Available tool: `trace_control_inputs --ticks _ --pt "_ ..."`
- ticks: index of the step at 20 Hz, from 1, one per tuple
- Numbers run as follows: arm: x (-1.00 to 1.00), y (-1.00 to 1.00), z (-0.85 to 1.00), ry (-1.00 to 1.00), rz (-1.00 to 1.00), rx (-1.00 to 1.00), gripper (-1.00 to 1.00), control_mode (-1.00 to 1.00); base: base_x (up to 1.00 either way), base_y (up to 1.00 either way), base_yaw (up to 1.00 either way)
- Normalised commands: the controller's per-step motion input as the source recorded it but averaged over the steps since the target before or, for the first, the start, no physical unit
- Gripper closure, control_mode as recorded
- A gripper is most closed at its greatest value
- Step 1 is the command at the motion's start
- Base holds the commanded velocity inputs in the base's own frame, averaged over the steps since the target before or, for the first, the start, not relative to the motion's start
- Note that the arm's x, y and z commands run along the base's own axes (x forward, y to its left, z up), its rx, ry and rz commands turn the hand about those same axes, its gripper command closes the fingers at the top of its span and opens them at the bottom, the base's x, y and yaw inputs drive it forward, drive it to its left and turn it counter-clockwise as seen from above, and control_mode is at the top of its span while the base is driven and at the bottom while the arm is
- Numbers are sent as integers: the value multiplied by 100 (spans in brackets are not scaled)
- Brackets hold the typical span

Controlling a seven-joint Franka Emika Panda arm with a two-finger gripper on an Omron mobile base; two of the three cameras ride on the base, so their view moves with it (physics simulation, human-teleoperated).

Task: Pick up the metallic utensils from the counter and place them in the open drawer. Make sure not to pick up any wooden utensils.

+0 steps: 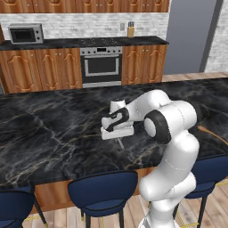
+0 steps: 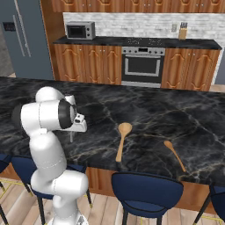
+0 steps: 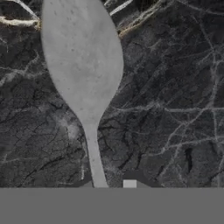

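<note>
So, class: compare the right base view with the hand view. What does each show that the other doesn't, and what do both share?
Right base view alone: two wooden spoons, the long wooden spoon and the slimmer wooden spoon, plus blue stools, oven and microwave. Hand view alone: the metal spoon close up, its oval bowl and slim handle running down between the shut gripper tips. Both: the black marble counter.

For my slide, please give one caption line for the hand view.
Gripper shut on the metal spoon, seen from above against the black marble counter.
</note>
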Motion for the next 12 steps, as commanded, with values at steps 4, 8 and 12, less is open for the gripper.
trace_control_inputs --ticks 4,8,12 --pt "-64 0 100 -20 4 0 100 -100 0 0 0" --pt "-66 0 100 -20 16 0 100 -100 0 0 0" --pt "-46 0 93 -9 19 3 100 -100 0 0 0"
